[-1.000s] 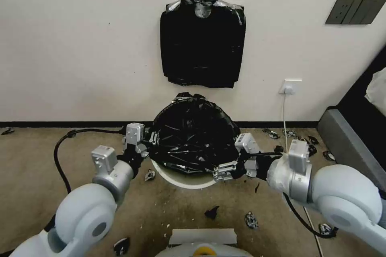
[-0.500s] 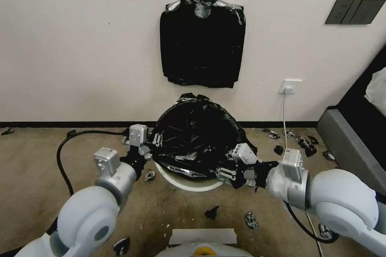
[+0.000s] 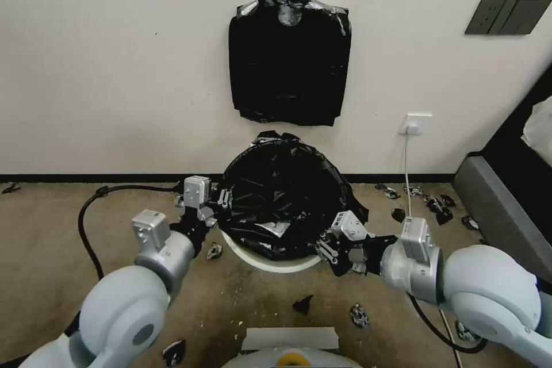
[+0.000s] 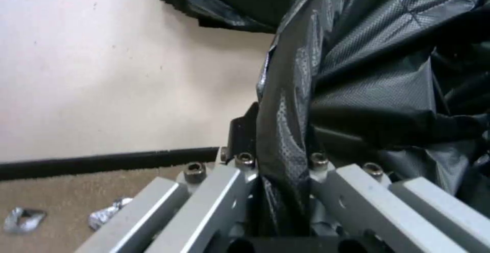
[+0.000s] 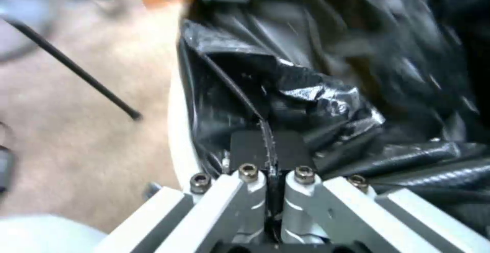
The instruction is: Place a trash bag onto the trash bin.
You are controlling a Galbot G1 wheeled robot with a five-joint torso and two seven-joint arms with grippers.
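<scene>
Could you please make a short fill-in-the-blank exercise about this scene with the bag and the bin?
1. Each hand, left and right, is shut on the edge of the black ____.
2. The bag sits over the cream-white ____, whose rim shows at the near side.
3. The bundle of bags hangs on the ____ above the bin.
4. Small black scraps lie on the ____.

Missing words: bag; bin; wall; floor

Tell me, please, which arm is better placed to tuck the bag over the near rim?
Likely the right: the right gripper grips the trash bag at the trash bin near rim; the left gripper holds the left side.
</scene>
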